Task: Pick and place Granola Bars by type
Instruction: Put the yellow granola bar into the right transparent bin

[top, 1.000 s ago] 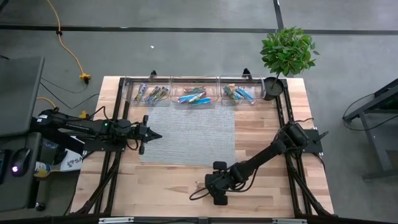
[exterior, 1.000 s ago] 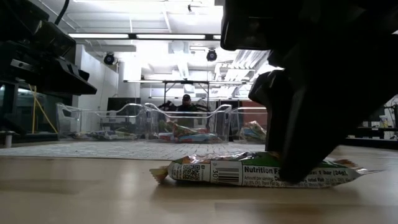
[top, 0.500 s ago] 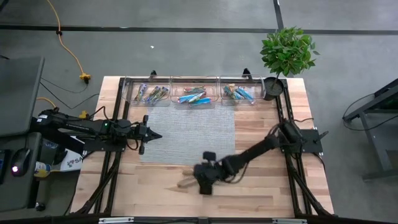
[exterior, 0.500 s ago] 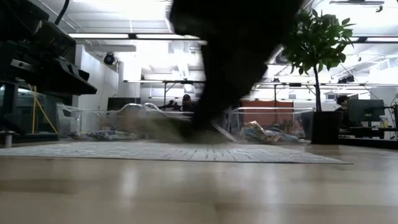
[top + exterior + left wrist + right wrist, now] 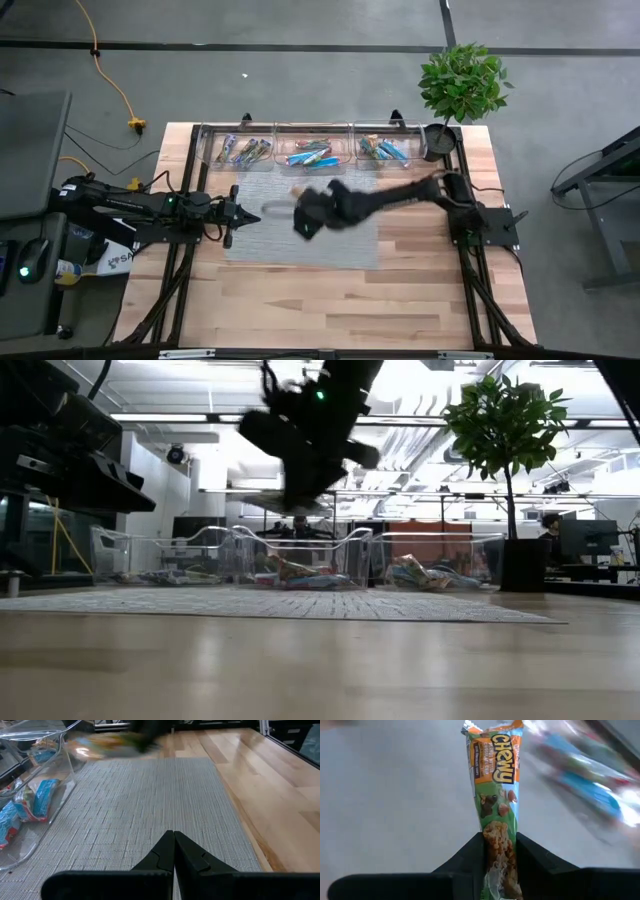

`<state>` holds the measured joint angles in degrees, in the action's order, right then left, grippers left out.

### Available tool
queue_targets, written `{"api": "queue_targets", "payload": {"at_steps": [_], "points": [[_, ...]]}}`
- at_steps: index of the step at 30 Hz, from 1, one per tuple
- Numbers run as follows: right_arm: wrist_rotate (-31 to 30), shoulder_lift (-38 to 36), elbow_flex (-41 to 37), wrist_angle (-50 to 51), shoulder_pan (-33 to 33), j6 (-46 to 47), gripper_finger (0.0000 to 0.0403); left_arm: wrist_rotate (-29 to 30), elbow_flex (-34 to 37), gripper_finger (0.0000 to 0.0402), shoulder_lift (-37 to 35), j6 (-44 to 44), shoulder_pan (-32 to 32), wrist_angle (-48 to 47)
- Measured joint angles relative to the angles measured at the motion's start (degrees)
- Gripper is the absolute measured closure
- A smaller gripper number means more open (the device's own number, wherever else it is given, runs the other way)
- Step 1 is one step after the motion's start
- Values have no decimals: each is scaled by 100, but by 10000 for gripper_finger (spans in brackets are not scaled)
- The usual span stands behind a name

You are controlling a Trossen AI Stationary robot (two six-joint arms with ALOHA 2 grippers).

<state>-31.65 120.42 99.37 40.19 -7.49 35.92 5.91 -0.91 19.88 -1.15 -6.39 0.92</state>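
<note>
My right gripper (image 5: 305, 218) hangs above the grey woven mat (image 5: 300, 240), shut on a green and orange granola bar (image 5: 496, 780). That bar shows as a pale blur (image 5: 272, 208) in the high view and as a blurred streak (image 5: 107, 742) in the left wrist view. More bars lie in three clear bins (image 5: 312, 150) at the table's far edge. My left gripper (image 5: 243, 217) is shut and touches nothing, low over the mat's left edge (image 5: 173, 845). My right gripper pinches the bar between its two fingers (image 5: 470, 855) near one end (image 5: 497, 847). The bar lies along the fingers and sticks out ahead of them toward the table's left. It is lifted clear above the mat (image 5: 290, 505).
A potted plant (image 5: 460, 85) stands at the far right corner next to the bins. Bare wood (image 5: 400, 290) lies near and right of the mat. A person (image 5: 300, 525) sits in the room behind the bins.
My right gripper, shut on the bar, has risen from the wood near the table's near edge and swung toward the far edge and left, over the mat. The bar has been lifted clear of the table and carried along.
</note>
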Motion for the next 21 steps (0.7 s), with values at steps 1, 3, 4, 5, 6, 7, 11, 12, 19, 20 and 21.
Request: {"api": "queue_targets", "payload": {"at_steps": [1,3,4,5,6,7,11,12,19,20,21], "points": [[-6,0,132,401,176,156,320,0,2,401,2,0,0,-1],[-11,-2,346,1149,567,480,320,2,2,401,1,0,0,-1],[-55,-2,431,1521,764,621,320,2,2,401,2,0,0,-1],[-92,-2,513,1862,957,723,320,1,2,401,2,0,0,0],[-115,-2,600,2142,1149,761,320,2,0,401,0,0,0,-1],[-135,-2,683,2374,1332,759,320,2,2,401,0,0,0,0],[-82,-17,923,3036,2010,562,320,4,2,401,0,0,0,-1],[-80,-17,963,3166,2165,487,320,8,2,401,0,0,0,1],[132,-20,963,3479,3127,134,320,15,2,401,0,0,0,-1],[226,-22,923,3476,3232,126,320,15,2,401,0,0,0,-1],[310,-22,874,3491,3332,105,320,15,2,401,2,-2,0,-1]]}}
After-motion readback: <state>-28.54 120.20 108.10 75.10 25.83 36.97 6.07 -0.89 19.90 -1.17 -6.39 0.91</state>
